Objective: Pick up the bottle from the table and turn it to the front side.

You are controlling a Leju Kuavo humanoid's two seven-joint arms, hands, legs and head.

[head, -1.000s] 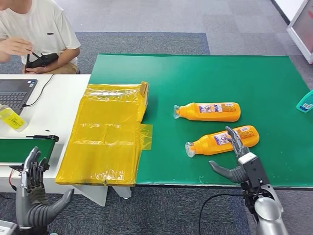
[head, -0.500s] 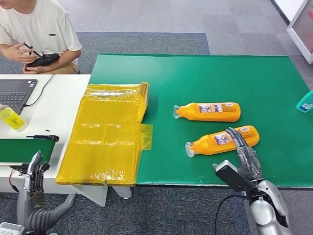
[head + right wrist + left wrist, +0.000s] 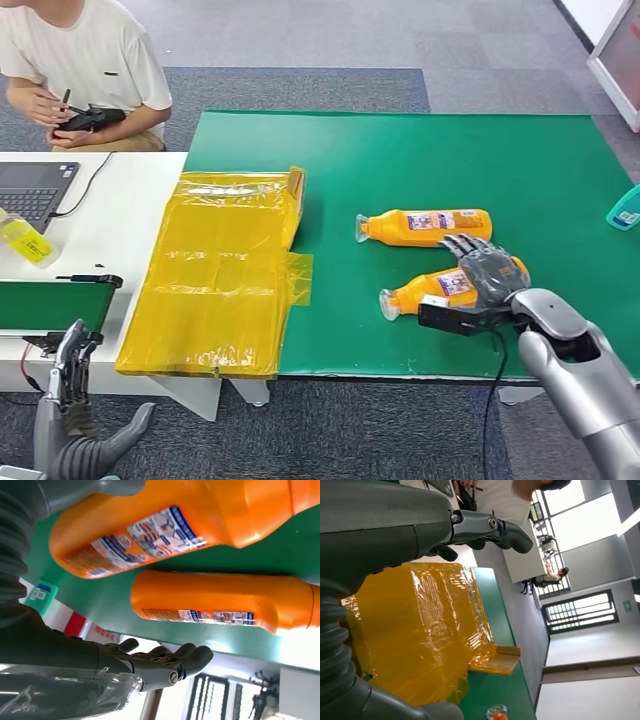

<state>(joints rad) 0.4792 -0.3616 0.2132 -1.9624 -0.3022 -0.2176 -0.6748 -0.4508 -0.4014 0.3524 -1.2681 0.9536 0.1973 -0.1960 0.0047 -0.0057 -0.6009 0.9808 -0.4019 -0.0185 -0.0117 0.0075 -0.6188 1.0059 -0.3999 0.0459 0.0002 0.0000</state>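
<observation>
**A:** Two orange bottles lay on our green mat (image 3: 362, 150). Our right hand (image 3: 483, 277) hovered spread over the near bottle (image 3: 423, 291), holding nothing.

**B:** Yep, glossy rigid plastic, probably light but slippery, so we'd grab mid-body. Far bottle (image 3: 425, 227) sat just beyond the fingers; left hand (image 3: 72, 375) hung loose, empty.

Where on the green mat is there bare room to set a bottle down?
Bare green mat lies beyond the far bottle, and between yellow bag and the bottle caps. It is crowded where the right hand covers the near bottle.
</observation>
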